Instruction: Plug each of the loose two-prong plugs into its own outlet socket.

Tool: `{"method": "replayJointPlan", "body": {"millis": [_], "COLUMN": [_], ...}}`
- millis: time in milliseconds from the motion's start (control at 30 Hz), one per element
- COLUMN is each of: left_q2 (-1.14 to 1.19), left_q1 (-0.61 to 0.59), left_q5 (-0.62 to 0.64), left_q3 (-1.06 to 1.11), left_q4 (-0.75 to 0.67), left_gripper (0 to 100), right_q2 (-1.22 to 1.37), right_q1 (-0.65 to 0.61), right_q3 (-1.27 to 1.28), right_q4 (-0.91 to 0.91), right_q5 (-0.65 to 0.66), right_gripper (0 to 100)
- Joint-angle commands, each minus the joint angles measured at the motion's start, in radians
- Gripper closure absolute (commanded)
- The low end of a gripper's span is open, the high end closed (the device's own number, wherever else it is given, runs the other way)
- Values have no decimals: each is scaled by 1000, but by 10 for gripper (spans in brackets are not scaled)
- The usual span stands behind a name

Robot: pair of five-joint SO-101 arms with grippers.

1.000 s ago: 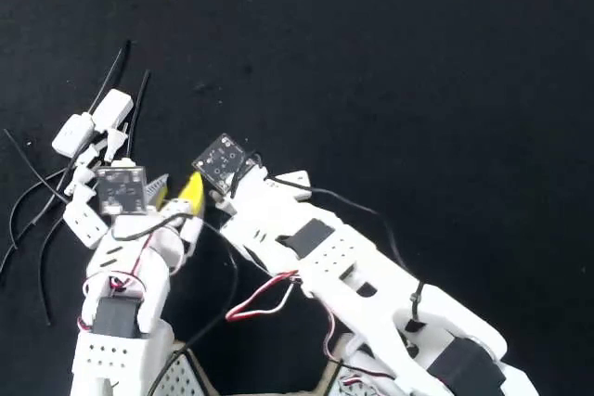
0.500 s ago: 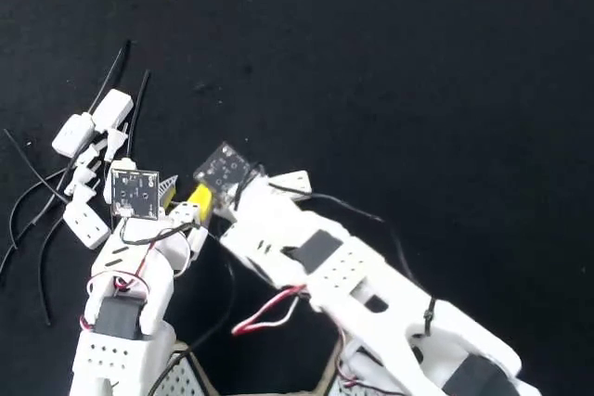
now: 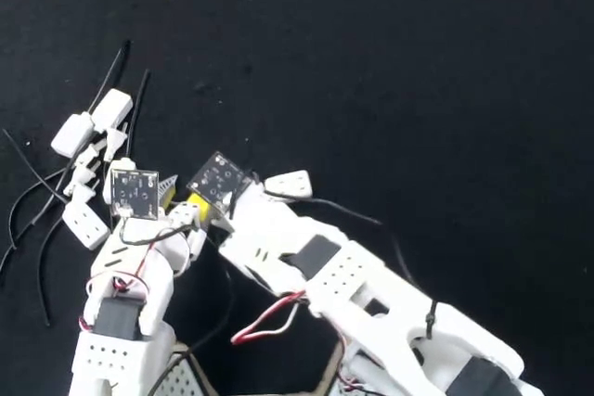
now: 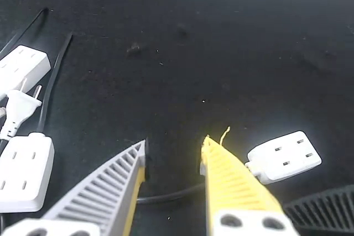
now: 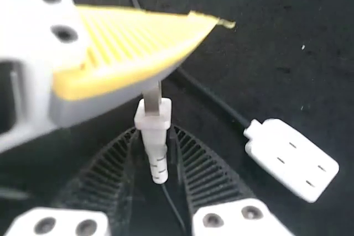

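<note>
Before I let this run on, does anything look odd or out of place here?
Yes. The open left gripper crowds the right gripper: its yellow finger sits right over the prongs of the plug held there, with the socket lying apart.

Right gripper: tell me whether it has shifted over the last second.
Yes. The right gripper, shut on the plug, has drawn back toward the high view's lower edge, uncovering more of the lone outlet socket beside it.

We see a white two-prong plug (image 5: pixel 153 121) pinched in the right gripper (image 5: pixel 155 135), prongs outward; a white outlet socket (image 5: pixel 291 157) lies flat nearby, slots up.
</note>
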Motion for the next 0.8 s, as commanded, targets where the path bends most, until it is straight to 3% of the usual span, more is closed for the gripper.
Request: {"method": "replayJointPlan", "body": {"millis": [0,300,767], "left_q2": [-5,-3,-3], "left_q1": [16,16,15], "left_q5": [-12,-12,-12], "left_q3": [12,13,13], "left_q4": [3,3,3], "left_gripper": [826,826,826], "right_q2": [-38,-50,-444], "right_q1": [-14,-14,-14], "right_q3": [-82,-90,111], "right_q4": [55,57,25], "right_q5": [11,12,84], "right_gripper": [988,988,988]}}
